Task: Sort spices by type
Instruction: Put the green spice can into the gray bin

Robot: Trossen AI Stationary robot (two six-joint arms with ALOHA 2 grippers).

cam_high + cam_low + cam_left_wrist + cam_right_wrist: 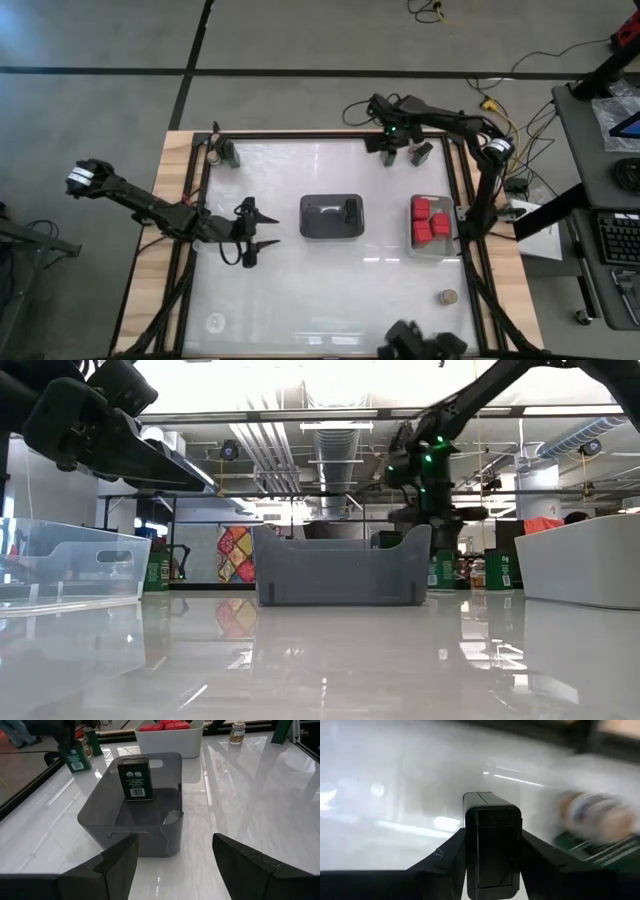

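My right gripper (390, 150) is at the table's far edge, shut on a dark block (492, 845). Beside it lie a blurred tan-topped jar (595, 817) and another dark thing (422, 152). My left gripper (255, 232) hangs open left of the dark grey tray (331, 215), touching nothing. One dark block with a green label (135, 780) stands upright in that tray. Red blocks (430, 220) lie in the pale tray on the right. A tan-topped jar (448, 296) stands on the table near the right edge. Another dark block (228, 152) stands at the far left corner. My right gripper holds the dark block (492, 820) pinched between its two fingers (445, 857), one on each long side, with the fingers lying along the block. The block's far end sticks out past the fingertips. Whether it is clear of the table, I cannot tell.
A clear shallow tray (60, 560) shows at the left in the low view. The table's black frame (300, 135) runs along the far edge close to my right gripper. Bare white tabletop (330, 300) lies toward the near edge.
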